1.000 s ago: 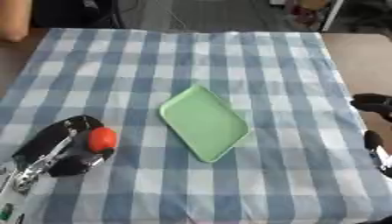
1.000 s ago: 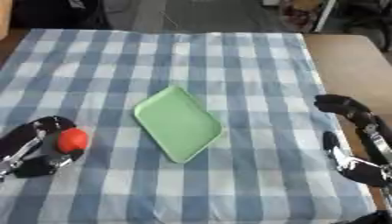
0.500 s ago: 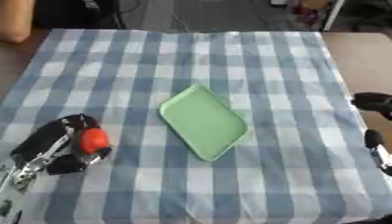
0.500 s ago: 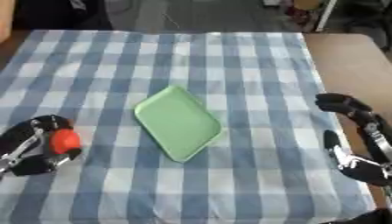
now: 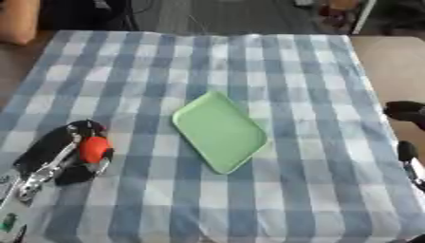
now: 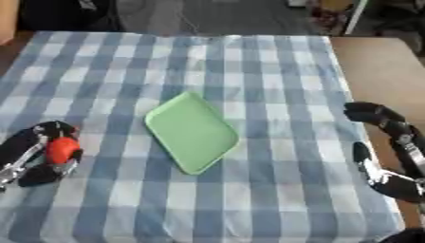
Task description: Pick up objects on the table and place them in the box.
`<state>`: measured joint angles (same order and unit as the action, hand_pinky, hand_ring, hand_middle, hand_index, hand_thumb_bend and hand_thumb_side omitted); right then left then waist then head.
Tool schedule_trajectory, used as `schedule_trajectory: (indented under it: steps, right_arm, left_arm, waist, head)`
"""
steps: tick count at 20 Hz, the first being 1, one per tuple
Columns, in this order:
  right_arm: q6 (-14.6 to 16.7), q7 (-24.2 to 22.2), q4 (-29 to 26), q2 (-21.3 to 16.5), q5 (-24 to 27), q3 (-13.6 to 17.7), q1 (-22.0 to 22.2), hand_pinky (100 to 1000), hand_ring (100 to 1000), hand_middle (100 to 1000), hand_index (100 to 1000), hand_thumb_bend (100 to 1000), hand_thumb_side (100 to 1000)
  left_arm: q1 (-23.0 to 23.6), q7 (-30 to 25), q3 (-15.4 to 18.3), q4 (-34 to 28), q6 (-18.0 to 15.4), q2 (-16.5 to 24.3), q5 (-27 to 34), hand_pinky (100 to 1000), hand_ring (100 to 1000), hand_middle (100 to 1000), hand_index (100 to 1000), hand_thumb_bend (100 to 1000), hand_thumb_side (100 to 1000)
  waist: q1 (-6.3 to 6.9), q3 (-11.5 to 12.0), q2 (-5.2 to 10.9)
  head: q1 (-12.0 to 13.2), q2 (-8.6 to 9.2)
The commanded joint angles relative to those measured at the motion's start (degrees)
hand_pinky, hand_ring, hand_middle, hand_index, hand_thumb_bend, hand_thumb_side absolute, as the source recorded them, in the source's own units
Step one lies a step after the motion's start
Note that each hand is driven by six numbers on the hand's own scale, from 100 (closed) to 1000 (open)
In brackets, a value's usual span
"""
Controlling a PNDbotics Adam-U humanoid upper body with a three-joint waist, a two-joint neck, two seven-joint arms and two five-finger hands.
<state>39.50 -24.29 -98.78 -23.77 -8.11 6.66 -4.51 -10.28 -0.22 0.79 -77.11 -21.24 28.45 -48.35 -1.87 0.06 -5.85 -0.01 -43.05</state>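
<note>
My left hand is low at the table's left side, its fingers curled round a small red-orange object. A light green tray lies flat near the middle of the blue-and-white checked cloth, to the right of that hand. My right hand rests at the right edge of the table with relaxed fingers and nothing in it.
Bare wooden tabletop shows beyond the cloth on the right. Dark furniture and clutter stand past the far edge. A person's arm shows at the upper left corner, off the cloth.
The left hand with the red-orange object has shifted slightly. The tray and the right hand have stayed put.
</note>
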Motion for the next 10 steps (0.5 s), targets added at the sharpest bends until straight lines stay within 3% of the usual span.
schedule_trajectory:
  steps: [1,4,10]
  right_arm:
    - [12.47,-12.15,-0.64,-1.64,0.02,0.41,-0.25,832,829,855,842,100,454]
    - [12.47,-12.13,-0.62,-1.62,-0.03,0.41,-0.25,832,829,855,842,100,453]
    - [12.47,-12.04,-0.58,-1.59,-0.11,0.46,-0.25,832,829,855,842,100,451]
  left_arm:
    - [-0.09,0.01,0.03,1.02,0.58,0.97,0.62,639,439,301,431,100,389]
    - [-0.23,-0.12,0.06,1.05,0.78,0.98,1.37,594,364,265,396,100,354]
    - [-0.41,0.13,0.36,0.48,1.17,0.94,2.7,569,303,229,357,100,339]
  waist:
    - [-0.1,-0.02,0.3]
    - [-0.1,-0.03,0.3]
    - [-0.14,0.01,0.34]
  head:
    - [0.34,0.19]
    - [0.33,0.2]
    - [0.28,0.34]
